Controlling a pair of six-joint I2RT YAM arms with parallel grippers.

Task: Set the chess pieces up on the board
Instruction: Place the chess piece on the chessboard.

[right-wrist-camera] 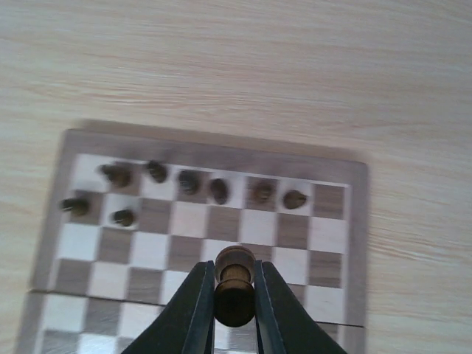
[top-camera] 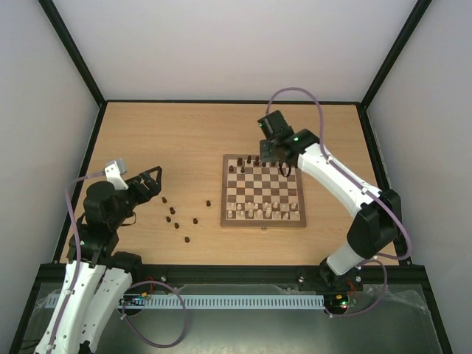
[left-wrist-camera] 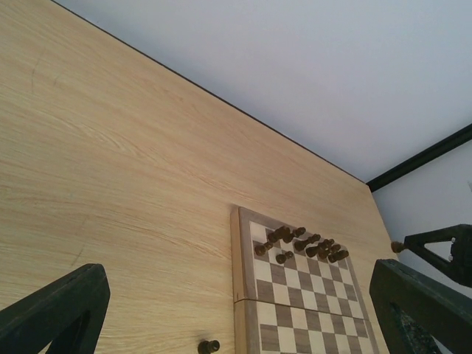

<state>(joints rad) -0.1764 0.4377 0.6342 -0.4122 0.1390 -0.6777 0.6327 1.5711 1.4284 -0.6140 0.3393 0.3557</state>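
Observation:
The board (top-camera: 263, 223) lies right of centre on the table. Several dark chess pieces (top-camera: 249, 160) stand on its far rows, and they also show in the right wrist view (right-wrist-camera: 189, 181) and the left wrist view (left-wrist-camera: 302, 243). Several more dark pieces (top-camera: 172, 211) lie loose on the table left of the board. My right gripper (top-camera: 271, 152) hovers over the board's far right part, shut on a dark piece (right-wrist-camera: 234, 284). My left gripper (top-camera: 151, 181) is open and empty, just left of the loose pieces. One loose piece (left-wrist-camera: 209, 345) shows beside the board's edge (left-wrist-camera: 243, 280).
Light cream pieces (top-camera: 262, 212) fill the board's near rows. A black frame (top-camera: 228, 101) bounds the table at the back and sides. Bare wood lies behind and left of the board.

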